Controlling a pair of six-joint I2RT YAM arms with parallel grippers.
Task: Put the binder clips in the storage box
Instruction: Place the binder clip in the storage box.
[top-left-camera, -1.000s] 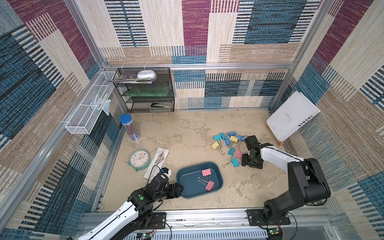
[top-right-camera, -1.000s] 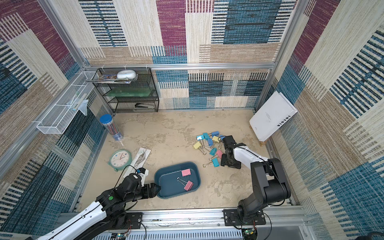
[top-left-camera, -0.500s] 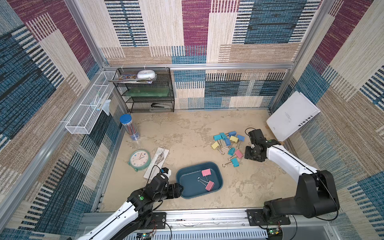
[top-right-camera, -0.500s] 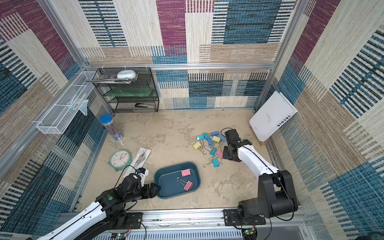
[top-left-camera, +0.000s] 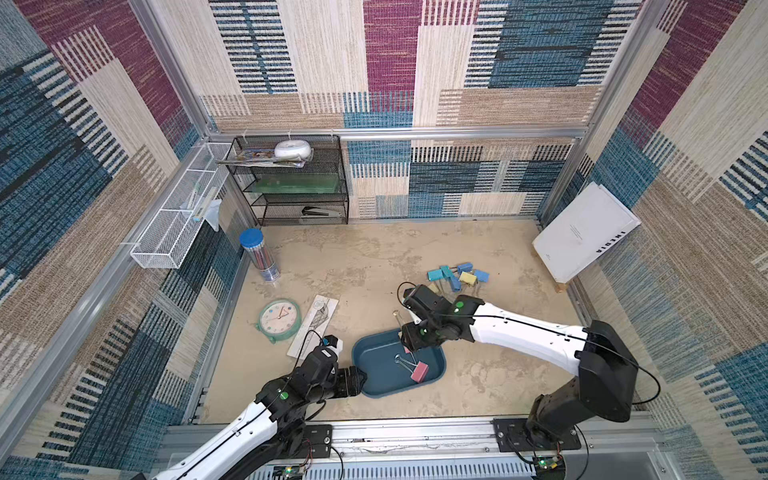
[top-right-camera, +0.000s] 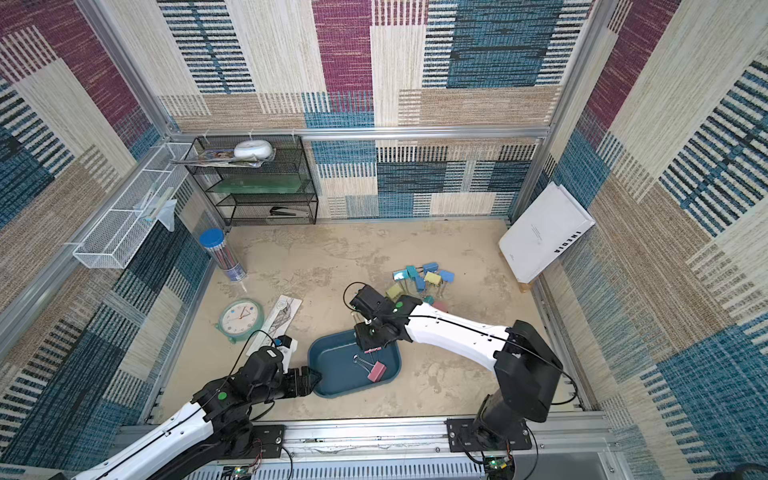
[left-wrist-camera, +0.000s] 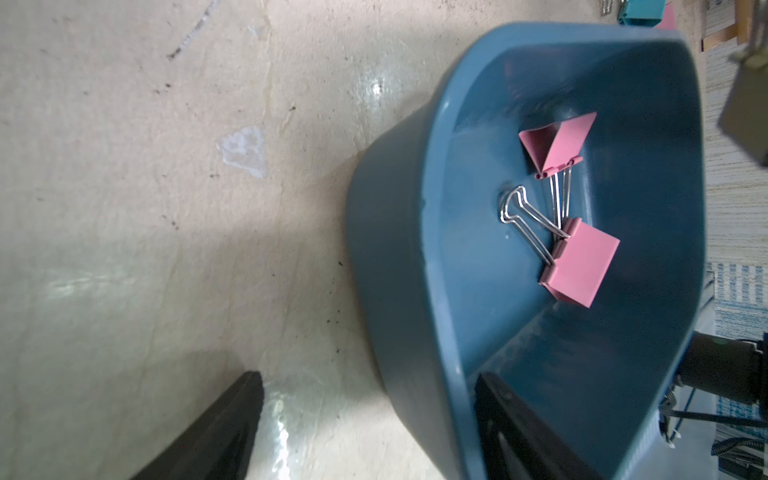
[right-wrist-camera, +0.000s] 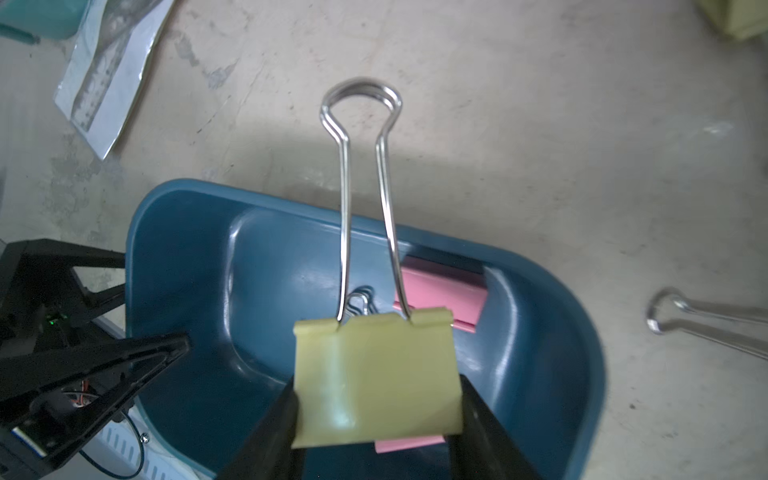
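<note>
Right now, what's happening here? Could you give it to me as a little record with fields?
Right gripper: shut on a yellow binder clip above the storage box
Left gripper: open, fingers astride the box's rim
Inside box: two pink binder clips
On table: cluster of blue and yellow binder clips

Round clock (top-left-camera: 279, 320) beside packaged ruler (top-left-camera: 314, 324), pencil tube (top-left-camera: 259, 255), black mesh rack (top-left-camera: 299, 183), wire basket (top-left-camera: 174, 224), white book (top-left-camera: 584, 230).
</note>
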